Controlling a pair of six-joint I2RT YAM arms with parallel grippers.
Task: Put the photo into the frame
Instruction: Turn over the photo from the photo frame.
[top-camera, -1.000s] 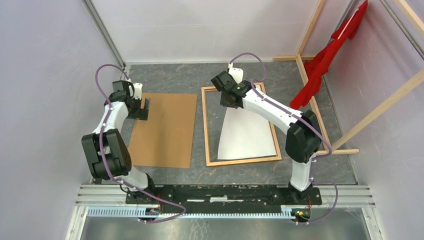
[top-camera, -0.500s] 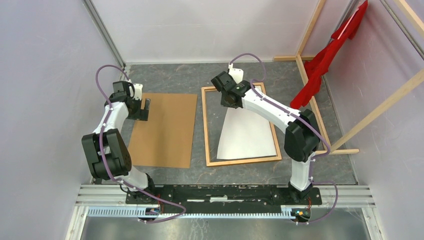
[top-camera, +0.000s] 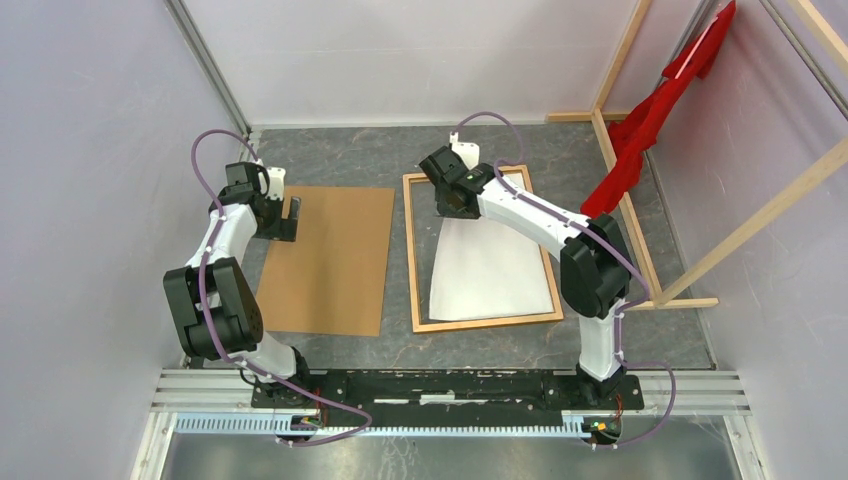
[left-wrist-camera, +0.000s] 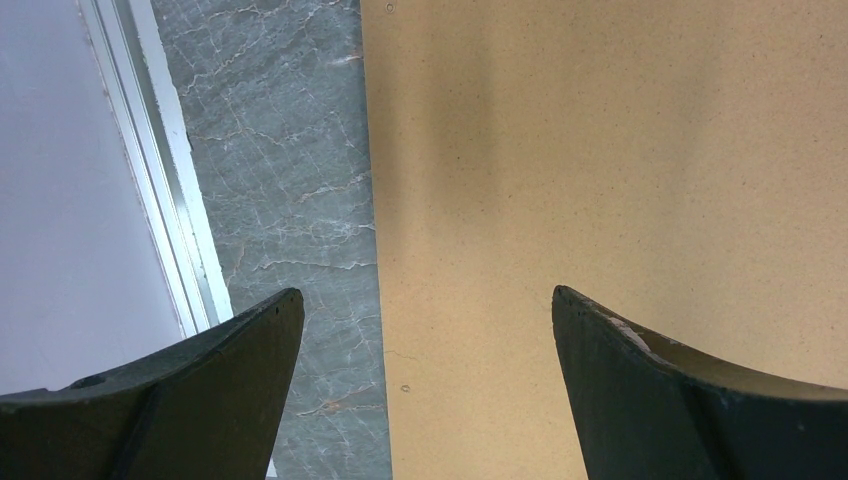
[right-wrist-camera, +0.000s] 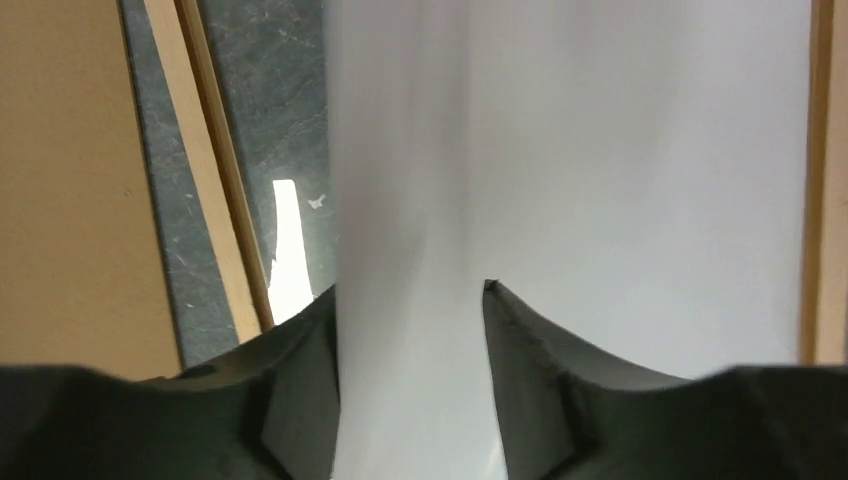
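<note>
Wrist cam, not top, shows our right jaws releasing photo (right-wrist-camera: 600, 150) at its 12 o'clock edge, white back up; left jaws spread.

I see a grey marbled tabletop (top-camera: 340, 160), pale lilac side walls (top-camera: 90, 150) and a white back panel (top-camera: 420, 60). Far right: pale wooden beams (top-camera: 622, 60) with a red cloth (top-camera: 645, 130) draped on them. A ribbed aluminium rail (top-camera: 700, 385) runs along the near edge. The light is soft and even.
</note>
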